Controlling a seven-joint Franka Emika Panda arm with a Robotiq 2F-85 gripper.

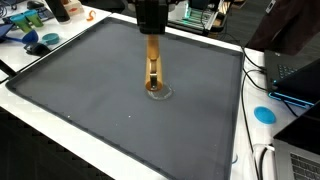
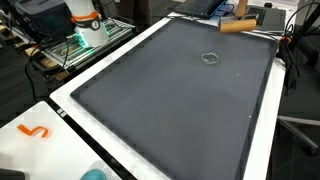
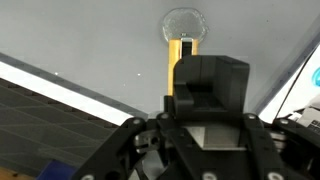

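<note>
**A:** What has the pincer (image 1: 150, 33) got?

**B:** A tan roller (image 1: 152, 62). The jaws look closed on one end of it, though the wrist view hides their tips. It is over the middle of the grey mat (image 1: 80, 95) on the bench (image 1: 35, 103).

**A:** Is it touching that clear round dish (image 1: 158, 93)?

**B:** No. In an exterior view the roller's free end overlaps the dish. In an exterior view from elsewhere, the roller (image 2: 238, 26) shows well apart from the dish (image 2: 210, 58), so it is hanging in the air.

**A:** What could go wrong?

**B:** With a hold on one end only, I'd judge the roller could swing or slip out. If it fell it could strike the dish, which looks light enough to skid across the mat or flip. Coming down off-centre could catch the rim and tip it.

**A:** Is there anything in the dish?

**B:** Nothing that I can see, and it may be only a lid or a ring. A blue lid (image 1: 264, 113) lies on the bench beside the mat, with nothing on it.
</note>
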